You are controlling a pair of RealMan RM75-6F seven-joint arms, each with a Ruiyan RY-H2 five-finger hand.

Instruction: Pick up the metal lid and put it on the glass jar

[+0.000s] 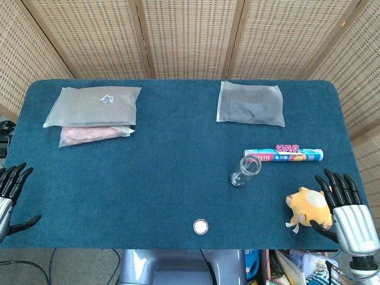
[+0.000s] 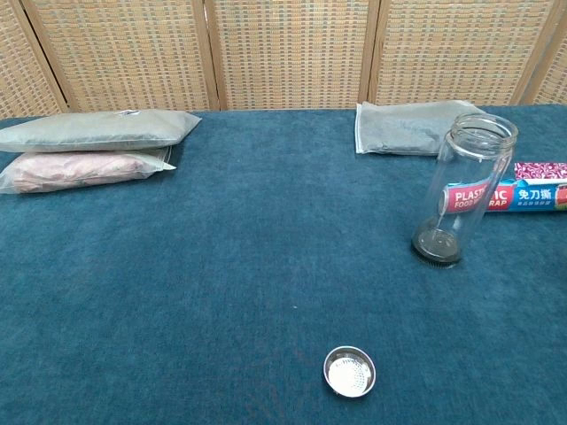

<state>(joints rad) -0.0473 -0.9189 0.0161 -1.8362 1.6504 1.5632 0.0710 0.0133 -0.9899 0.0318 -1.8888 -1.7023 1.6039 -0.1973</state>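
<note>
- Currently, the metal lid lies flat on the table, close to the near edge and roughly centred; in the chest view the lid shows a perforated inner face.
- The glass jar stands upright and uncapped, right of centre and well apart from the lid, farther from the near edge than the lid; the chest view shows its mouth open at the top.
- A box of plastic food wrap lies on its side just behind the jar, running towards the right edge.
- A yellow plush toy sits near the right front corner, below the right hand.
- The right hand is raised above the right table edge, fingers extended and apart, grasping nothing.
- The left hand is at the left table edge, partly cut off by the frame; its visible fingers are spread and released.
- Neither hand appears in the chest view.
- Two flat pouches lie stacked at the far left: a grey pouch over a pink pouch.
- A dark grey pouch lies at the far right of centre.
</note>
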